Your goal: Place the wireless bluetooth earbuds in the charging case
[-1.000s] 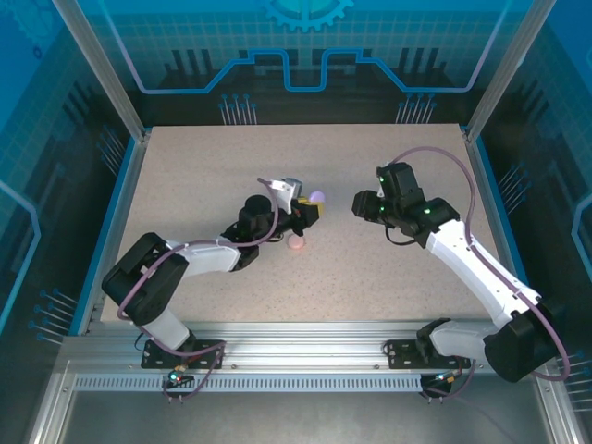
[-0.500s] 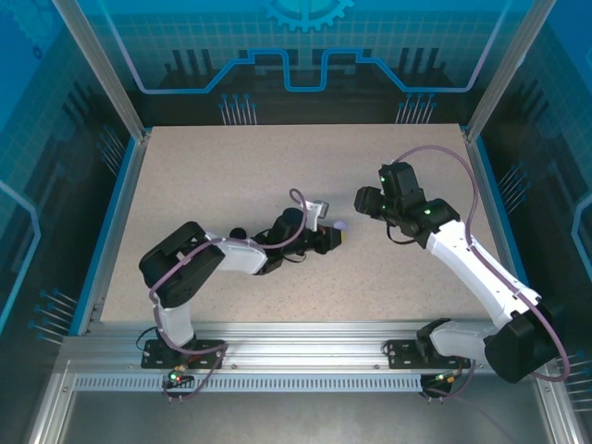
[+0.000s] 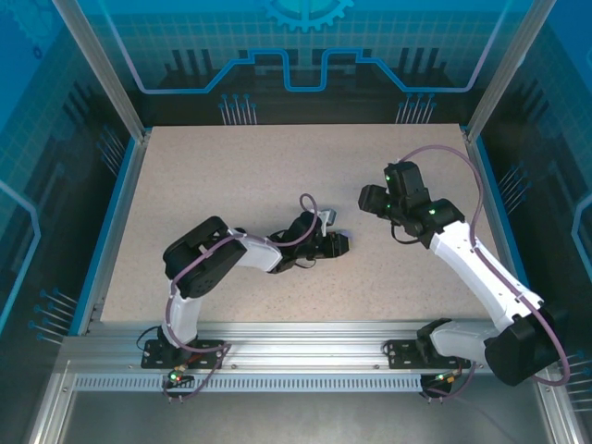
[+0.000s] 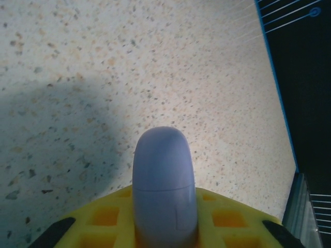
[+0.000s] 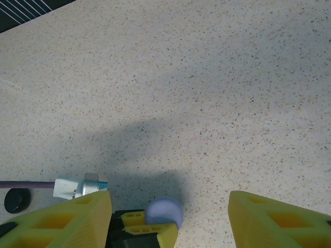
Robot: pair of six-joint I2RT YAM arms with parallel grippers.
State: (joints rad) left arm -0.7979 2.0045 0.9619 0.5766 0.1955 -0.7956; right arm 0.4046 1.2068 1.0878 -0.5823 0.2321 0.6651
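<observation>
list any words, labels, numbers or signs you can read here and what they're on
None to read. The purple case in the left gripper is plain, only a seam line. The back panel carries a gear graphic and line patterns, no words. The tabletop is just speckled.

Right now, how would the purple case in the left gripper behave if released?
The purple case looks smooth, so it may slip in the left gripper. Its rounded shape would probably roll on the table. The seam suggests a rigid shell.
</observation>
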